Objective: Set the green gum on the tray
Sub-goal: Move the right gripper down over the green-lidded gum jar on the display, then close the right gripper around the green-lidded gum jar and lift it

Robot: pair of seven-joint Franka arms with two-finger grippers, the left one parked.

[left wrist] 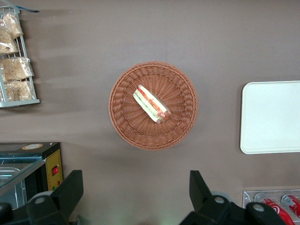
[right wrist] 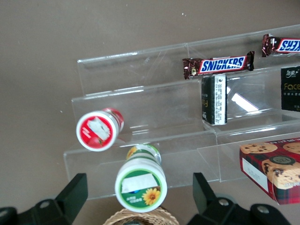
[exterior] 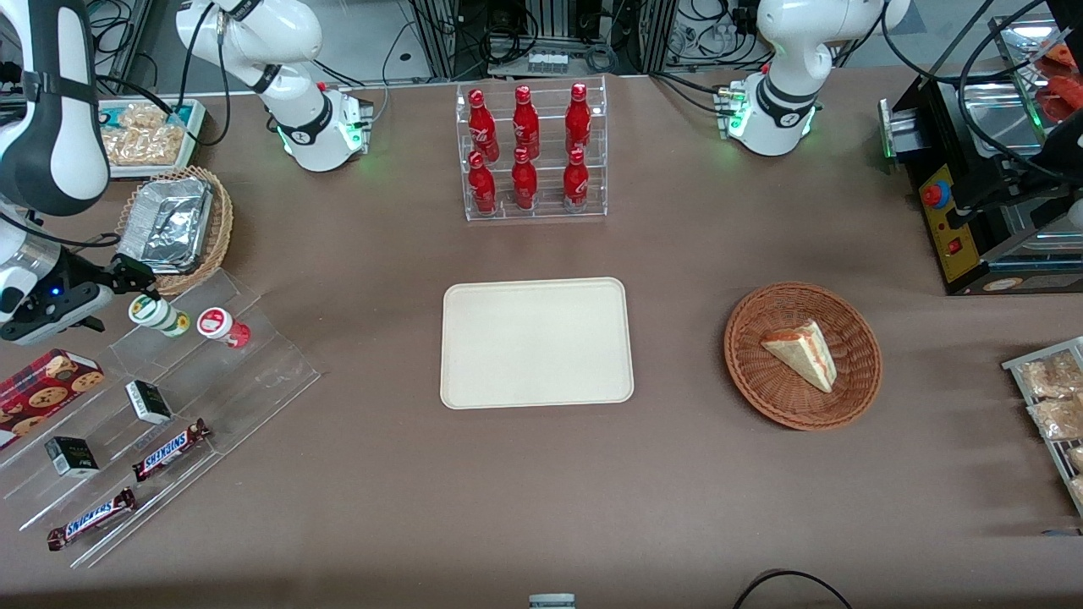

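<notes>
Arm shells: you see glossy white rounded housings with black joint bands.
Base: white dome, green status light, black cables attached.
Wrist: grey-white block, small blue indicator.
Claw (exterior: 135, 279): black, with matte angular fingers (right wrist: 72, 197).

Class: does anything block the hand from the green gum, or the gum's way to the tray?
Nothing visible: the open hand is above the green gum. The red gum stands beside it, toward the tray.
</notes>
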